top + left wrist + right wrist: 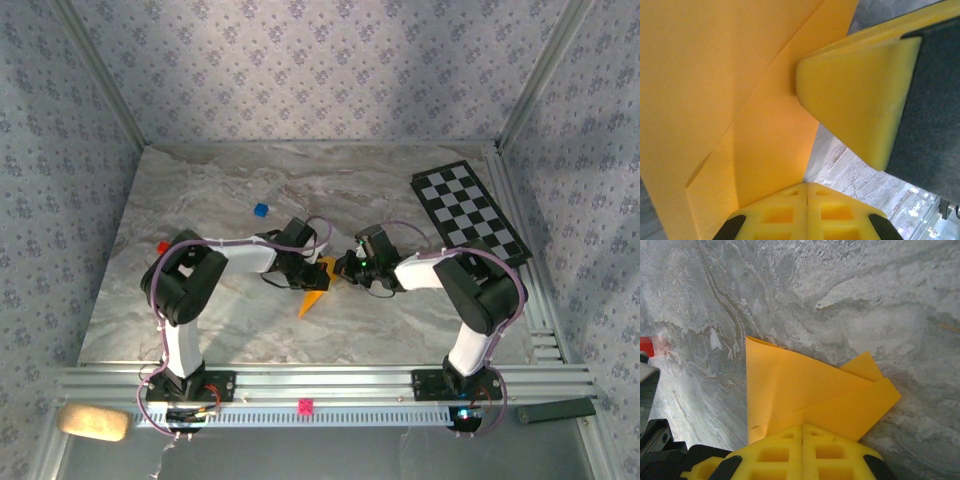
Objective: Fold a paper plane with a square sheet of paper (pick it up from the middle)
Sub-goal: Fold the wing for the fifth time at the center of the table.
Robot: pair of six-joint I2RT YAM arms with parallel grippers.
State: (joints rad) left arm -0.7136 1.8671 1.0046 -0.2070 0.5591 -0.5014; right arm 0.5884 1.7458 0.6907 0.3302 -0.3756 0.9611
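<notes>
The paper lies at mid-table between the two arms. The left gripper pinches its left side and the right gripper its right, and its pointed end slants toward the near edge. The top view takes in a blue cube farther back and a checkered board at the far right. The left wrist view brings out a long diagonal crease and the right gripper's yellow finger against the paper's edge. The right wrist view shows overlapping folded layers over the marble table. Both grippers have their jaws pressed together, clamping the paper.
</notes>
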